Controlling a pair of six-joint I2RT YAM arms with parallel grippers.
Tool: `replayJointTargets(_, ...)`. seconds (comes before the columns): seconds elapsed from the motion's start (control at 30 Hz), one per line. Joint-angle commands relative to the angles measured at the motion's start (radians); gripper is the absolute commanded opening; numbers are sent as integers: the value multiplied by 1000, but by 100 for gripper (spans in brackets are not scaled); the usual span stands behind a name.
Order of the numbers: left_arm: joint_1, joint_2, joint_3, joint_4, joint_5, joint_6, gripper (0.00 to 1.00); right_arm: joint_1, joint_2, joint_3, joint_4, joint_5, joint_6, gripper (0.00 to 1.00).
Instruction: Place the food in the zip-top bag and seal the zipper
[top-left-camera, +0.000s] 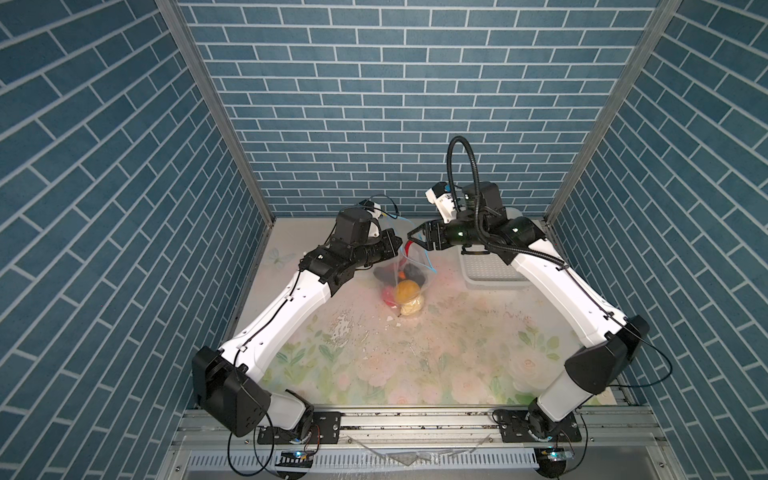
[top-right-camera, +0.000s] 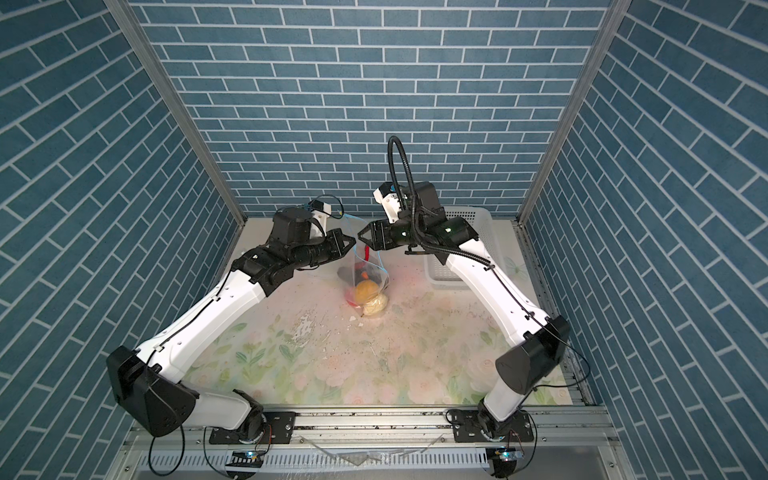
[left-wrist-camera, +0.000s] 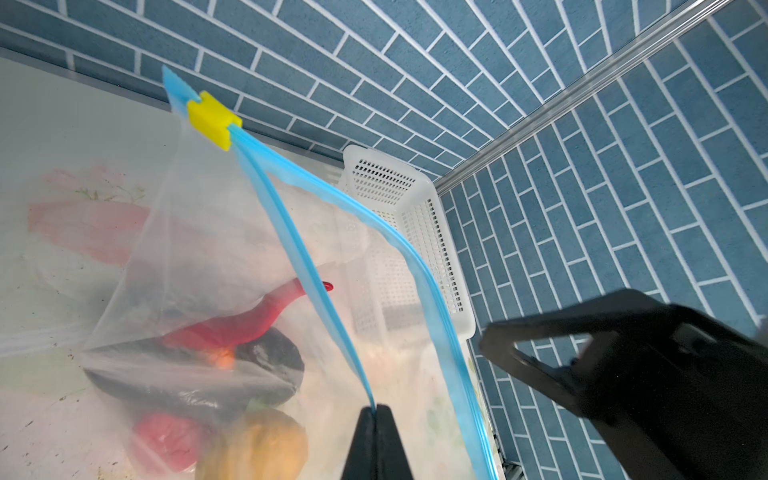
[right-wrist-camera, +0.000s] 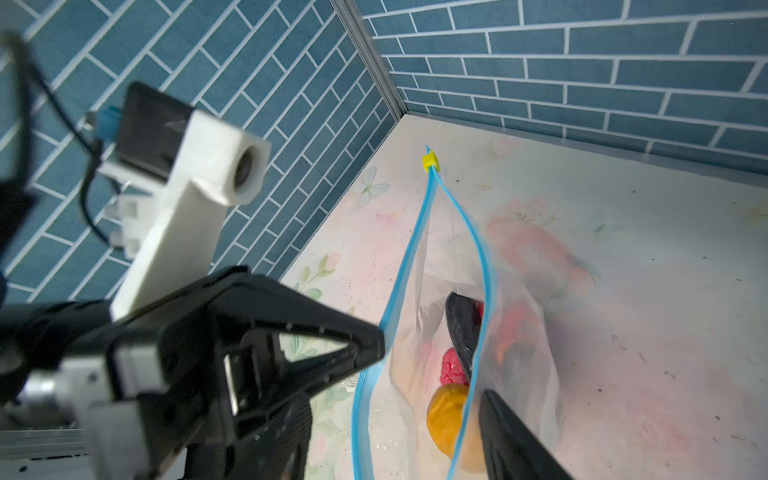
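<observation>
While the left gripper (left-wrist-camera: 376, 411) presses its jaws together on one lip of the narrow light-blue zipper (left-wrist-camera: 299, 249), the clear, flexible plastic zip-top bag (top-left-camera: 405, 270) hangs from that pinch with its bottom resting on the flower-printed table (top-left-camera: 374, 353), near the middle and toward the back wall. The zipper's two lips stand parted and meet only at the small yellow slider (left-wrist-camera: 212, 118) at the far end, so the mouth is unsealed. The right gripper (top-left-camera: 417, 242) hovers at the raised mouth with its jaws spread; in the right wrist view one finger (right-wrist-camera: 511, 436) lies just beside the free lip. Inside the bag sit a long red chili (left-wrist-camera: 249, 324), whose tip pokes above the pinched lip, a dark eggplant (left-wrist-camera: 270, 357), a round orange lump (top-left-camera: 406, 291), a cream lump (top-left-camera: 413, 309) and a pink lump (right-wrist-camera: 453, 368). A white perforated plastic basket (left-wrist-camera: 415, 208) stands at the table's right rear, apart from the bag
</observation>
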Motion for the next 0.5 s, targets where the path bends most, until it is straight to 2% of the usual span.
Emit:
replayJointTargets(0.0,6,-7,-11,36,10,3,3,6,-129,-161,190,36,-124,68)
replayJointTargets(0.27,6,3,-11,45,15,-1,3,19,-337,-540,481,-56,-216,68)
replayJointTargets(0.47,7,1,-16,42,12,-1,3,21,-396,-700,553,55,-286,70)
